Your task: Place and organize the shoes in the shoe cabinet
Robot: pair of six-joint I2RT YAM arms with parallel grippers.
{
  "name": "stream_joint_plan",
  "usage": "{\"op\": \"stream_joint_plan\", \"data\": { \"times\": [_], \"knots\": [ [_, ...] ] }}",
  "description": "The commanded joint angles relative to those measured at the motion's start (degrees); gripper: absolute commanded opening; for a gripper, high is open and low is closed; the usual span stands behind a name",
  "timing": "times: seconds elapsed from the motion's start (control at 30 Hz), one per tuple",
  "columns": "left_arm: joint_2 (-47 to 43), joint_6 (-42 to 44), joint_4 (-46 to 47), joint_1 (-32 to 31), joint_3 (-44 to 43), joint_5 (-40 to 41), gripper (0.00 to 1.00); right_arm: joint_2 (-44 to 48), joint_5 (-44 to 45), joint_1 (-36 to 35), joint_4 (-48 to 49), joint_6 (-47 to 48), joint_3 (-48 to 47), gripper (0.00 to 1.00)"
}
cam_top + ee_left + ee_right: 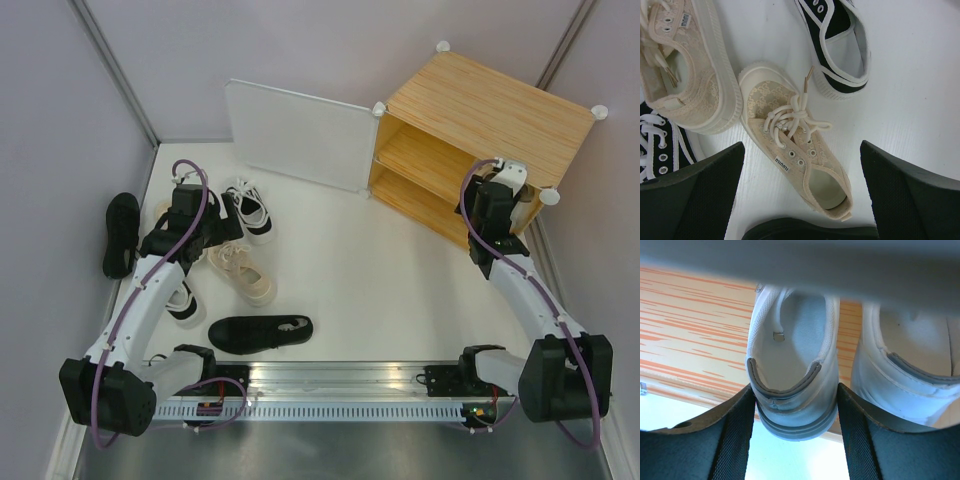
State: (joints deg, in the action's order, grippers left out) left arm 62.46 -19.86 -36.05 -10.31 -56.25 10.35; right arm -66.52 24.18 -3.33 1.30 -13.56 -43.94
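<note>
My right gripper (pixel 796 400) reaches into the wood-grain shoe cabinet (pixel 490 110). It is shut on the heel of a white sneaker (pixel 790 355) that sits on the upper shelf (pixel 690 340), with both fingers pressing its sides. A second white sneaker (pixel 910 375) stands just to its right. My left gripper (pixel 801 150) hangs open above a cream lace-up shoe (pixel 790 145), with its fingers (pixel 695 195) wide on either side and not touching it. The matching cream shoe (pixel 685 65) lies to the left of it.
A black-and-white shoe (pixel 837 45) lies beyond the cream one, and another (pixel 660 145) lies at the left. One all-black shoe (pixel 260 332) is near the front rail, another (pixel 120 235) by the left wall. The white cabinet door (pixel 295 135) stands swung open to the left.
</note>
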Motion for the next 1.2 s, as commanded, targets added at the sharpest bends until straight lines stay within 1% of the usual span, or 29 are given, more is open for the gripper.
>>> {"op": "stream_joint_plan", "data": {
  "times": [0.0, 0.03, 0.2, 0.43, 0.63, 0.87, 0.93, 0.97, 1.03, 1.07, 1.13, 1.17],
  "knots": [
    [-1.0, 2.3, 1.9, -0.1, 0.1, -0.3, 0.98, -0.9, -2.7, 0.0, 5.4, 1.9, -2.2, 0.01],
    [-1.0, 2.2, 1.8, -0.1, 0.0, -0.3, 0.99, -1.3, -2.3, 0.0, 5.6, 1.7, -2.5, 0.0],
    [-1.0, 2.3, 2.0, -0.1, 0.1, -0.2, 0.99, -1.9, 6.2, 0.0, 6.4, -0.6, -2.2, 0.01],
    [-1.0, 2.3, 1.9, -0.1, 0.1, -0.2, 0.98, -3.6, 12.0, 0.3, 7.6, -3.3, -0.8, 0.01],
    [-1.1, 2.2, 1.9, -0.1, 0.1, -0.2, 0.99, -4.8, 14.8, 0.5, 8.2, -4.8, -0.1, 0.0],
    [-0.9, 2.3, 1.8, -0.1, 0.1, -0.2, 0.98, -5.5, 14.9, 0.5, 6.9, -6.6, 0.0, 0.03],
    [-0.9, 2.2, 1.9, -0.1, 0.0, -0.2, 0.99, -5.6, 14.9, 0.5, 6.9, -6.9, 0.3, 0.07],
    [-0.8, 2.2, 1.9, -0.1, 0.1, -0.3, 0.98, -5.7, 15.0, 0.5, 6.3, -7.4, 0.4, 0.16],
    [-0.8, 2.2, 1.8, -0.1, 0.1, -0.3, 0.99, -5.3, 14.8, 0.5, 4.9, -7.6, 0.3, 0.27],
    [-0.8, 2.2, 1.9, -0.1, 0.1, -0.3, 0.98, -4.7, 14.3, 0.5, 4.7, -7.7, 0.3, 0.36],
    [-0.8, 2.2, 1.9, -0.1, 0.1, -0.3, 0.99, -3.5, 12.7, 0.5, 3.8, -7.5, 0.3, 0.44],
    [-0.8, 2.3, 1.9, -0.1, 0.1, -0.3, 0.99, -2.4, 12.1, 0.5, 3.5, -7.4, 0.3, 0.51]
  ]
}}
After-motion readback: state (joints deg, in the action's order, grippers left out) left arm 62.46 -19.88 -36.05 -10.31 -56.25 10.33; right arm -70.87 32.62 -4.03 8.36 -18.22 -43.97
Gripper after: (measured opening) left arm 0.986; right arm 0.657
